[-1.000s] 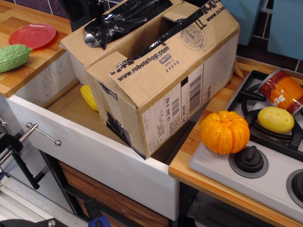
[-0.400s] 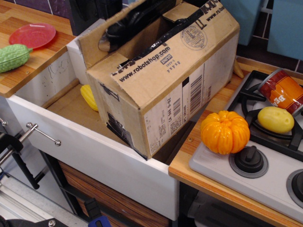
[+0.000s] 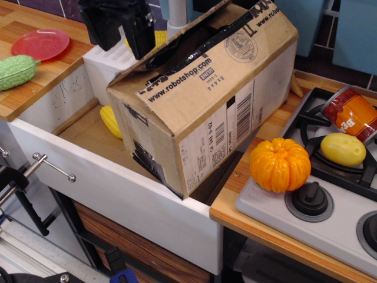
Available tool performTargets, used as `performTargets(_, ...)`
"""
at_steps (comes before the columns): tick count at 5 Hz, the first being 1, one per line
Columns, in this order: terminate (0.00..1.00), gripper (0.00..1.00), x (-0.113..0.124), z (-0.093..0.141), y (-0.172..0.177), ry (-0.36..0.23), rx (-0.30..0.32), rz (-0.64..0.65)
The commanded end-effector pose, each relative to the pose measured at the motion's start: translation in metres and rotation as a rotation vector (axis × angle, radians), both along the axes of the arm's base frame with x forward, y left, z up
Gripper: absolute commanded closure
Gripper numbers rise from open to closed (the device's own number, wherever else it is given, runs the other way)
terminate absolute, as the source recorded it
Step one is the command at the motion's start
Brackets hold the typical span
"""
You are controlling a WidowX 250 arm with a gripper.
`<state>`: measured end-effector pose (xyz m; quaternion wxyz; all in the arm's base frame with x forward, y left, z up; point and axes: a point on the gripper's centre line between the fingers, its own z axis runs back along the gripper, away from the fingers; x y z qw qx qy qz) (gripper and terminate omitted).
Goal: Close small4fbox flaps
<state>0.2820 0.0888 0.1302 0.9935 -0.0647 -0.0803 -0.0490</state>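
The small4fbox (image 3: 230, 118), brown cardboard with barcode labels, stands tilted in the white sink basin (image 3: 118, 194). Its near flap (image 3: 200, 73), printed "www.robotshop.com", lies folded down. The left flap (image 3: 179, 34) leans over the opening at a shallow angle, and a narrow gap with shiny black tape (image 3: 197, 46) shows between the two. My black gripper (image 3: 121, 26) is at the top left, just behind and above the left flap's outer side. Its jaws stand wide open.
A red plate (image 3: 40, 42) and a green toy vegetable (image 3: 15, 71) lie on the left counter. A yellow toy (image 3: 111, 121) lies in the basin beside the box. An orange toy pumpkin (image 3: 280, 165), a can (image 3: 353, 112) and a yellow toy (image 3: 343, 148) are on the stove (image 3: 330, 230) at the right.
The left flap, lying open outward a second ago, has swung up and over the box opening. My gripper has come into view behind it.
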Motion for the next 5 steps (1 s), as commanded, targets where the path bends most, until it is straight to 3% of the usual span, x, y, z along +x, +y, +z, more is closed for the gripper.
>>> performTargets(1, 0.00, 0.00, -0.011, -0.004, 0.001, -0.059, -0.017, 0.012)
performTargets(2, 0.00, 0.00, 0.009, 0.000, 0.000, -0.089, 0.000, 0.020)
performTargets(3, 0.00, 0.00, 0.004, -0.011, -0.008, -0.081, 0.036, -0.019)
performTargets(5, 0.00, 0.00, -0.007, -0.035, -0.012, -0.071, 0.045, -0.051)
